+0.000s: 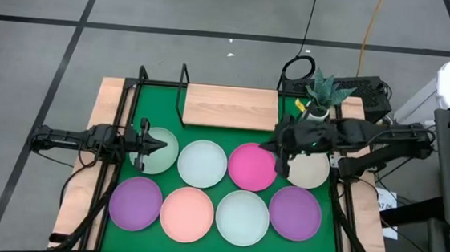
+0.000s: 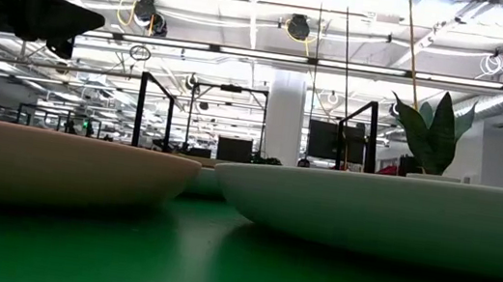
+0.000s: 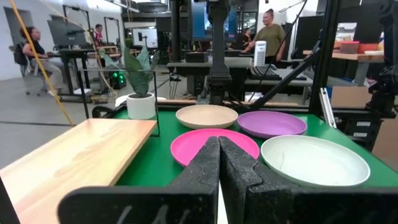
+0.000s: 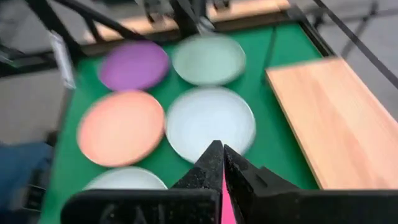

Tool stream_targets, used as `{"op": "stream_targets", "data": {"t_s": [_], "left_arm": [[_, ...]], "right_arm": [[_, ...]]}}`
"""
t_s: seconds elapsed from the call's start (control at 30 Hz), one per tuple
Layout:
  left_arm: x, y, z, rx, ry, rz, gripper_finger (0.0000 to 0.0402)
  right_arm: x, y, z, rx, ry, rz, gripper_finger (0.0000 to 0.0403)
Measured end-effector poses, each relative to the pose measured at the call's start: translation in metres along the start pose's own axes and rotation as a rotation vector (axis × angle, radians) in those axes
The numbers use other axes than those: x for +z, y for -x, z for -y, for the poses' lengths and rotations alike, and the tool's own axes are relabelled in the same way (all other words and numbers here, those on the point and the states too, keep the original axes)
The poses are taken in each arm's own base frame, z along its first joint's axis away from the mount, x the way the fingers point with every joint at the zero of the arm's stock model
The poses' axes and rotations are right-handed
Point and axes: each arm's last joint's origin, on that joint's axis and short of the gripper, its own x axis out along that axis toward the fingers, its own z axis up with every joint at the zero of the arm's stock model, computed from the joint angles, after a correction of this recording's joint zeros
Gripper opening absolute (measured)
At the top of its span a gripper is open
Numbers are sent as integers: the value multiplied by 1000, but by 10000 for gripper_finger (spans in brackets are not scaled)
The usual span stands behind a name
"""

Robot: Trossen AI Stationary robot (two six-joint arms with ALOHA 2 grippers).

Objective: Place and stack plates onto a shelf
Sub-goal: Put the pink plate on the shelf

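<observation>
High view: I am the robot, and my two pincers hang over a green mat with eight round plates on it. My left pincer is pressed together, holding nothing, and sits above the pale mint plate at the left end of the far row. My right pincer is also pressed together and empty, hanging over the right edge of the magenta plate.

Nearest my left pincer, just ahead of its tips, lies a white plate, then the magenta plate. In my left wrist view my closed fingers point at that magenta plate, with a white plate to one side, and a beige plate and a purple plate farther on.

Just beside my right pincer, partly under my arm, is the beige plate. The front row holds a purple plate, a salmon pink plate, a pale mint plate and another purple plate.

The shelf, a light wooden board on a black wire frame, stands beyond both pincers at the back of the mat, bare on top. A small potted plant stands near its right end. People show in the room beyond the table in my left wrist view.
</observation>
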Motion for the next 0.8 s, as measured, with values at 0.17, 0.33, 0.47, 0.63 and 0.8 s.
{"op": "stream_targets", "data": {"t_s": [0.17, 0.33, 0.47, 0.63, 0.8], "left_arm": [[0, 0, 0, 0, -22, -1, 3], [0, 0, 0, 0, -2, -3, 3], [0, 0, 0, 0, 18, -3, 3], [-2, 0, 0, 0, 16, -19, 3], [2, 1, 0, 0, 17, -54, 3]], "right_arm": [[-14, -19, -15, -25, 4, -135, 0], [-27, -40, -33, -15, 43, -234, 0], [-46, -57, -47, -1, 158, -314, 6], [-69, -74, -50, -16, 155, -371, 24], [-99, -87, -44, -67, 95, -455, 42]]}}
